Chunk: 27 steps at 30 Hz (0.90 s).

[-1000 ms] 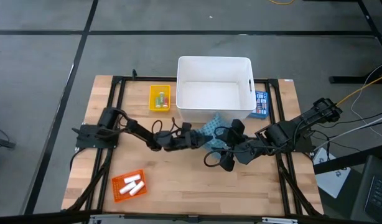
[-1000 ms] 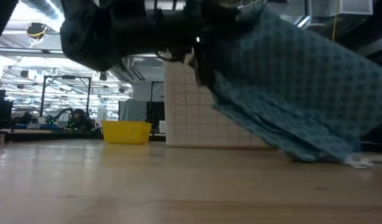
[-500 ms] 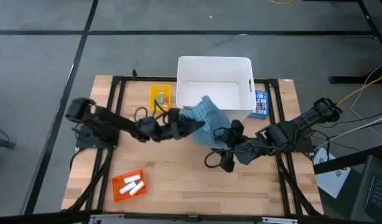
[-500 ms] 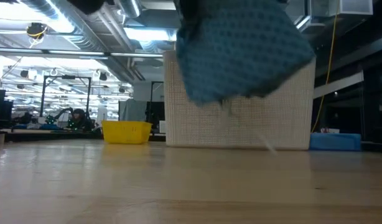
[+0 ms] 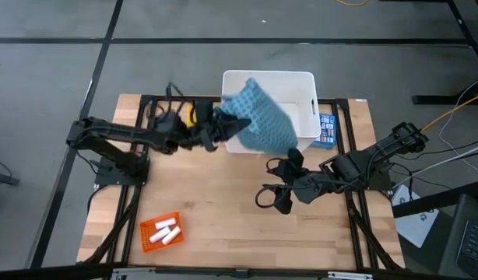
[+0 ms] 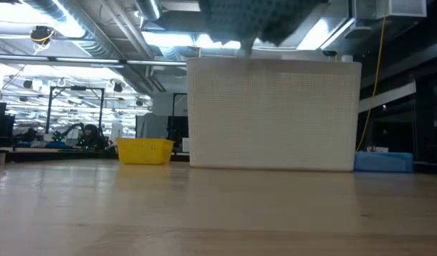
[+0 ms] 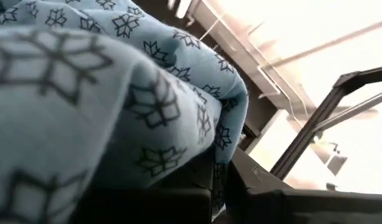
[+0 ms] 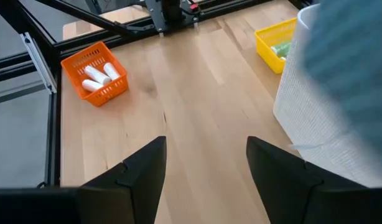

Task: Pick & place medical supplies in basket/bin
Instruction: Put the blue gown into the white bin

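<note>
— What's on your far left of the surface (image 5: pixel 223 210)?

— You have the orange tray (image 5: pixel 160 232) near the front edge, with three white rolls (image 5: pixel 168 231) lying in it. Farther back sits the yellow tray (image 8: pixel 276 44), a pale green piece (image 8: pixel 280 49) inside it; from above your left arm covers most of it.

— And your left claw?

— Your left claw (image 5: pixel 227 125) is clamped on the teal patterned cloth (image 5: pixel 258 120), lifted off the surface and hanging over the front-left rim of the white bin (image 5: pixel 301 82). In the low view the cloth shows just above the bin's top edge.

— Further right?

— Your right claw (image 5: pixel 281 180) hovers over the wood in front of the bin, fingers spread apart and holding nothing. The blue printed box (image 5: pixel 326 131) stands just beside the bin's right wall.
</note>
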Each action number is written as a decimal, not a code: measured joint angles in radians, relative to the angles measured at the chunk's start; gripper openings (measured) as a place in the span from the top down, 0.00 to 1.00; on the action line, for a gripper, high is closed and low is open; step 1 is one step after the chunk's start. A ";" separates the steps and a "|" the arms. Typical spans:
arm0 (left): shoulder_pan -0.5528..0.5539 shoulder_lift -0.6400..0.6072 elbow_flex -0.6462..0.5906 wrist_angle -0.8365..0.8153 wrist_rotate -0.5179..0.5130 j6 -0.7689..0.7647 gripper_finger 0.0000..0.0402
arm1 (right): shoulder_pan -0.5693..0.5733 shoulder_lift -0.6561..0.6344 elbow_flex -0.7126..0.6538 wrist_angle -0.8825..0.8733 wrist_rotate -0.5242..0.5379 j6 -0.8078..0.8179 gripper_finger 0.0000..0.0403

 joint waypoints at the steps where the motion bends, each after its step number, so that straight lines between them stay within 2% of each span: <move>1: 0.017 0.006 0.038 -0.031 0.026 0.013 1.00 | -0.002 0.000 0.000 0.005 0.000 -0.003 0.44; 6: 0.113 0.049 0.205 -0.210 0.158 0.061 1.00 | -0.002 0.000 0.000 0.011 0.000 -0.005 0.44; 10: 0.187 0.093 0.290 -0.277 0.248 0.060 1.00 | -0.002 0.000 0.000 0.011 0.001 -0.002 0.44; 21: 0.356 0.313 0.298 -0.270 0.417 -0.103 1.00 | -0.002 0.000 0.000 0.013 0.003 0.003 0.44; 27: 0.406 0.452 0.298 -0.271 0.488 -0.170 1.00 | -0.002 0.000 0.000 0.003 0.003 0.027 0.44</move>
